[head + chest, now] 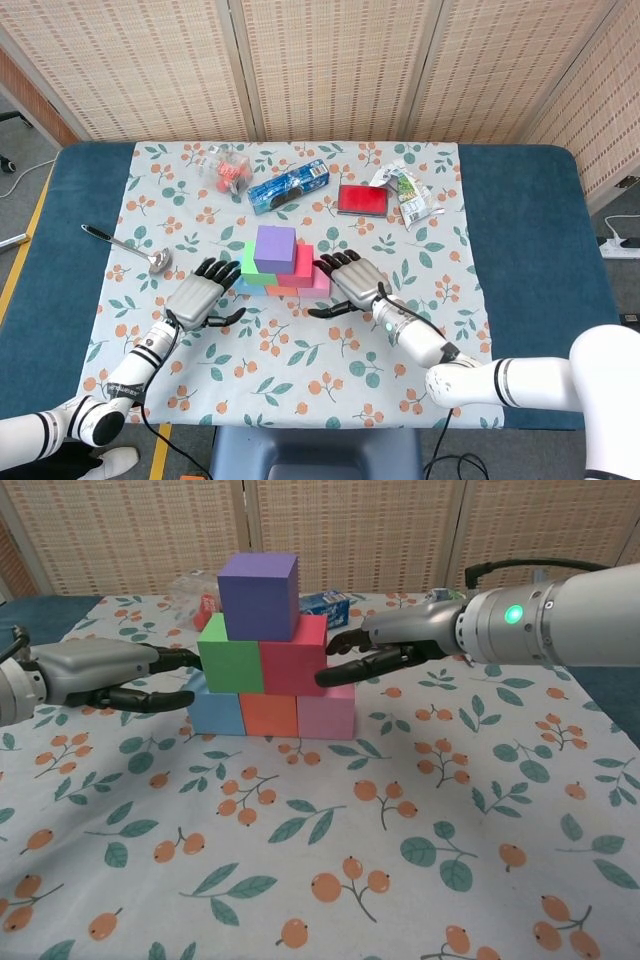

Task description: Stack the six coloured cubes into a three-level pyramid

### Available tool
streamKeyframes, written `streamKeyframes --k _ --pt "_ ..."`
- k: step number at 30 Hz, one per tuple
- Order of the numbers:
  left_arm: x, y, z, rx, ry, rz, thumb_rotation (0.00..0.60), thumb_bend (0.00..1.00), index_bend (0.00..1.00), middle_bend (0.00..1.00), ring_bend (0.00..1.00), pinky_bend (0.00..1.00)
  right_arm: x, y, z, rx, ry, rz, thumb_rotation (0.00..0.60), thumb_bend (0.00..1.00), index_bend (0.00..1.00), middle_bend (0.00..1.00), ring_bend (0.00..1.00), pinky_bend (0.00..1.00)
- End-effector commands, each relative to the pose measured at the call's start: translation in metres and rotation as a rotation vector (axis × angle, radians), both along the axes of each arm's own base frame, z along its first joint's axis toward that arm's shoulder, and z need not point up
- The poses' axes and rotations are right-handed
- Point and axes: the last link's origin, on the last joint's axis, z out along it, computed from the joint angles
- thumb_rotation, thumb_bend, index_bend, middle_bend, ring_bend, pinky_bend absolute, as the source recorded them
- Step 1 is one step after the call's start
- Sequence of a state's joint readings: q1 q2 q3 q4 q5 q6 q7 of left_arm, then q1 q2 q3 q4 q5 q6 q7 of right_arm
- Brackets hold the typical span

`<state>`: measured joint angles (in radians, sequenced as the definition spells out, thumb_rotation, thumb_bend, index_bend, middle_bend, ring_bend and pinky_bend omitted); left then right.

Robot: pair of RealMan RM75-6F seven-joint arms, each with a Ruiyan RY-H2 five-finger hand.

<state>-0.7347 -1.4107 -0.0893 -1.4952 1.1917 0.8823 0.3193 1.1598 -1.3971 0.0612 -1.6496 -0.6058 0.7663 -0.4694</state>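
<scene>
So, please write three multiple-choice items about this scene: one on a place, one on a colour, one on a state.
1. Where does the spoon lie?
A. left of the pyramid
B. on the red box
C. under the right hand

2. Which colour is the top cube?
A. orange
B. purple
C. yellow

3. How is the pyramid now?
A. one level
B. toppled
C. three levels standing

Answers:
1 A: the head view shows it near the cloth's left edge.
2 B: the purple cube rests on the green cube and red cube.
3 C: three, two and one cubes are stacked upright.
</scene>
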Motion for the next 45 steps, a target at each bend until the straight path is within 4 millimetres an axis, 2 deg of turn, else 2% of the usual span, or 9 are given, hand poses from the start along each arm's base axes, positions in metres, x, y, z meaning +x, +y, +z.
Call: streamKeyframes --k 1,8,16,25,36,45 --pt "-0.001 0.000 0.000 0.000 0.000 0.002 0.001 0.32 0.03 0.00 0.00 0.00 0.000 0.000 -0.001 0.000 0.001 0.001 0.052 0.00 0.00 0.00 0.00 0.00" --pt "-0.004 -0.002 0.005 0.015 -0.009 0.010 0.000 0.32 0.03 0.00 0.00 0.00 -0.006 0.001 0.004 -0.007 0.011 -0.008 0.052 0.00 0.00 0.00 0.00 0.00" --pt "-0.027 -0.011 0.013 0.029 -0.008 0.068 0.000 0.32 0.03 0.00 0.00 0.00 -0.025 0.004 0.015 -0.014 0.040 -0.048 0.053 0.00 0.00 0.00 0.00 0.00" --pt "-0.047 -0.018 -0.002 -0.008 0.015 0.123 0.000 0.32 0.03 0.00 0.00 0.00 -0.039 0.007 0.008 0.010 0.076 -0.069 0.052 0.00 0.00 0.00 0.00 0.00" --pt "-0.046 -0.017 -0.011 -0.022 0.016 0.120 0.000 0.32 0.03 0.00 0.00 0.00 -0.041 0.006 -0.004 0.029 0.088 -0.070 0.052 0.00 0.00 0.00 0.00 0.00" --pt "-0.035 -0.012 -0.024 -0.053 0.007 0.102 0.000 0.32 0.02 0.00 0.00 0.00 -0.035 0.002 -0.018 0.039 0.079 -0.064 0.051 0.00 0.00 0.00 0.00 0.00"
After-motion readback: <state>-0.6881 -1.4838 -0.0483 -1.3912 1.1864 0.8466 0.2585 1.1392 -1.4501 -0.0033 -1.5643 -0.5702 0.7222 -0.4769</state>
